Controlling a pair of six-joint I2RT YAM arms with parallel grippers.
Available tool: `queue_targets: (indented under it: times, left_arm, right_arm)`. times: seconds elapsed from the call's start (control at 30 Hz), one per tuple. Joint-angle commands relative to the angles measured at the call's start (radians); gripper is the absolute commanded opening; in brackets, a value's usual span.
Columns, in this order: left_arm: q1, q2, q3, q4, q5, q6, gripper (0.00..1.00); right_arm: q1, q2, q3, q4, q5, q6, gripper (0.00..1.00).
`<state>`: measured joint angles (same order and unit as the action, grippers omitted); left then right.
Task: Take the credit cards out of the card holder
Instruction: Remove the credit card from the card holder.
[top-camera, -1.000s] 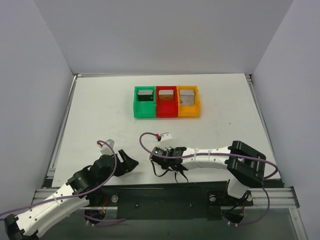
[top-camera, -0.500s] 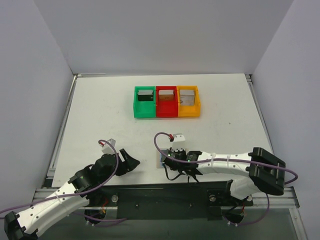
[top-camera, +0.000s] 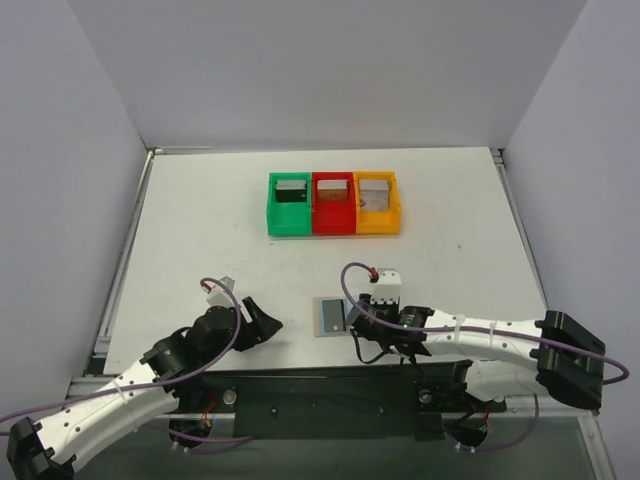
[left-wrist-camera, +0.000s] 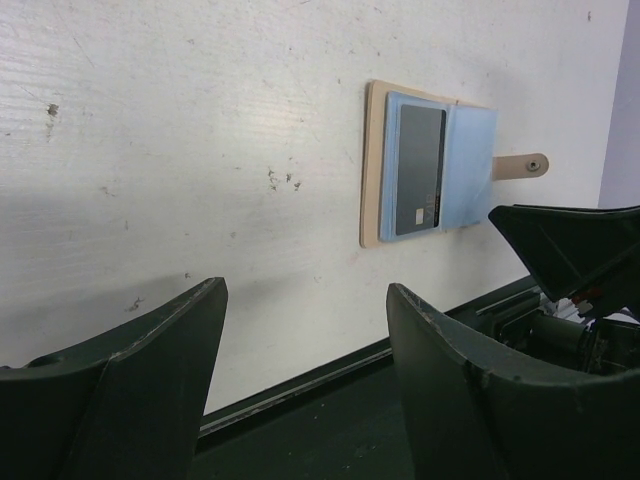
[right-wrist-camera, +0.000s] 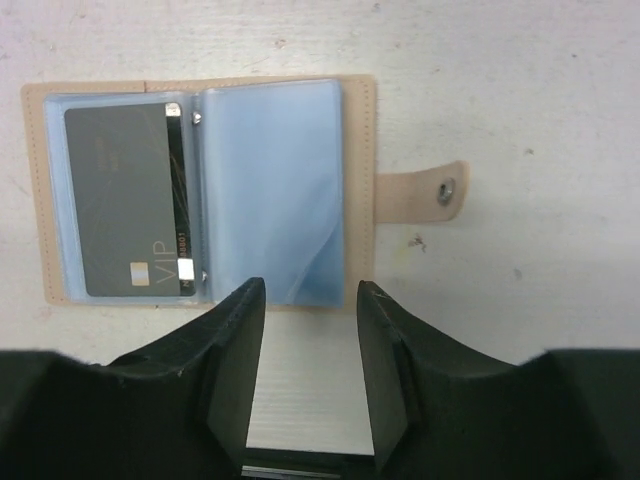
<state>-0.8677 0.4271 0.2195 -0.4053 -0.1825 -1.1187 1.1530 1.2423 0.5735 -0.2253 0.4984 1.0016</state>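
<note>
Reading "VIP" on grey credit card (right-wrist-camera: 120, 200) in card holder (right-wrist-camera: 270, 190), rt wrist cam; edge digits poss. "8801", too blurry.

Card holder (top-camera: 330, 317) on table (top-camera: 200, 230), between left gripper (left-wrist-camera: 305, 290) and right gripper (right-wrist-camera: 308, 290); credit card (right-wrist-camera: 125, 200) in one pocket; bins (top-camera: 334, 226) behind.

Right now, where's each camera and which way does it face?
Top external: high behind the robot, looking down the white table; left arm and right arm show.
Left wrist: low, looking across at the open tan bifold card holder; left fingers below.
Right wrist: straight down on it; right fingers below.
Shared: both wrist views show its dark grey card.
</note>
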Motion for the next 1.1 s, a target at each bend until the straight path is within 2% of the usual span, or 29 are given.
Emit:
queue_targets:
  times: [0.0,0.13,0.3,0.37,0.47,0.6,0.93,1.07]
  left_arm:
    - [0.003,0.013,-0.005,0.065,0.009,-0.010,0.75]
    - [0.003,0.025,-0.006,0.077,0.011,-0.009,0.75]
    - [0.003,0.067,-0.011,0.129,0.026,-0.013,0.75]
    - [0.001,0.097,-0.014,0.172,0.043,-0.013,0.74]
    - [-0.014,0.159,-0.005,0.253,0.080,-0.009,0.68]
    - [-0.050,0.301,0.047,0.348,0.097,0.008,0.64]
    - [-0.088,0.533,0.133,0.563,0.101,0.037,0.63]
    - [-0.093,0.616,0.185,0.605,0.120,0.054,0.68]
  right_arm:
    - [0.005,-0.084,-0.011,-0.101,0.077,0.034,0.41]
    - [0.019,-0.153,0.034,-0.126,0.091,-0.012,0.45]
    - [0.013,-0.152,0.069,0.065,-0.081,-0.177,0.40]
    - [-0.007,-0.109,0.083,0.122,-0.159,-0.199,0.36]
    - [-0.029,-0.018,0.091,0.170,-0.227,-0.207,0.23]
    - [-0.078,0.020,0.043,0.216,-0.284,-0.178,0.16]
    - [-0.122,-0.089,-0.147,0.234,-0.276,-0.117,0.20]
    - [-0.124,-0.119,-0.195,0.244,-0.274,-0.103,0.20]
